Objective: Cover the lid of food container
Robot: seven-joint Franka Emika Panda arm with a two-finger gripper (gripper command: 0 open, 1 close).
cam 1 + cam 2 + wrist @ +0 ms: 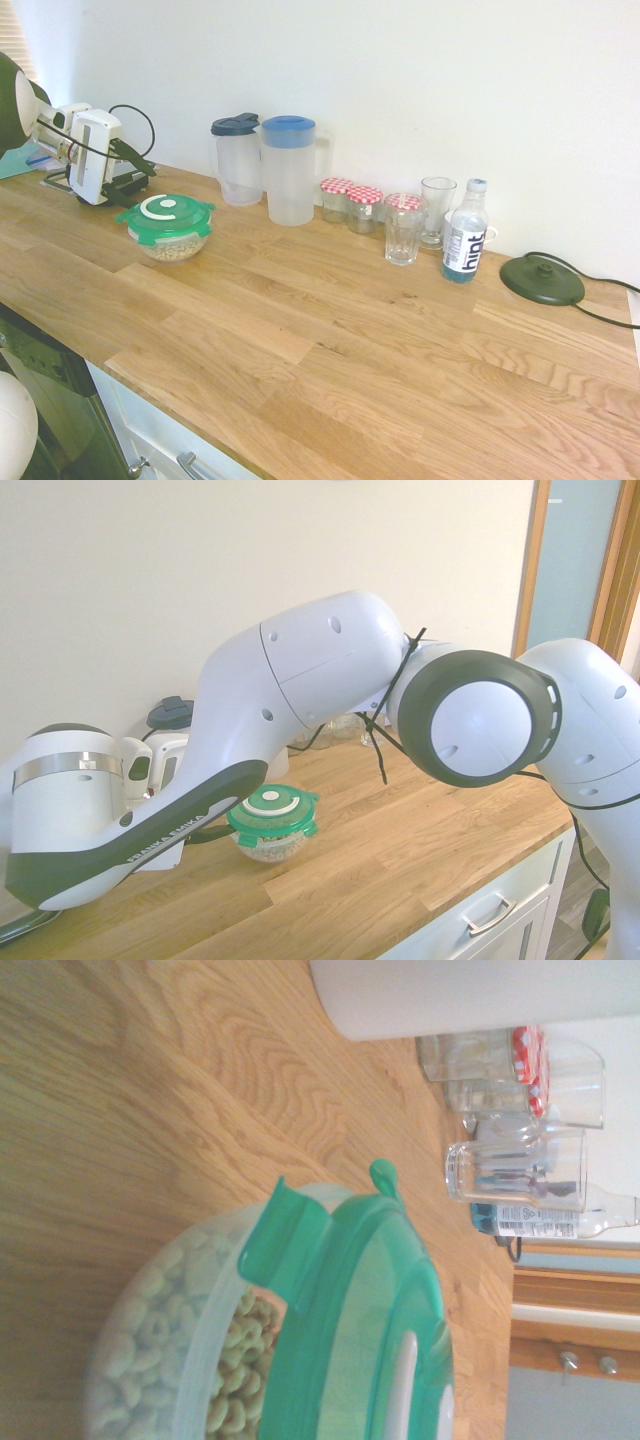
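The round green lid with a white ring mark rests on top of the food container, a small clear bowl of beige cereal rings, at the left of the wooden counter. My gripper hovers just behind and left of it, apart from the lid, fingers spread and open with nothing between them. In the second exterior view the lid and bowl show below the arm, which hides the fingertips. The wrist view shows the lid and bowl close up, one clip tab flipped outward.
Two clear jugs with blue lids stand by the wall right of the gripper. Further right are three checked-lid jars, two glasses, a water bottle and a black disc with a cord.
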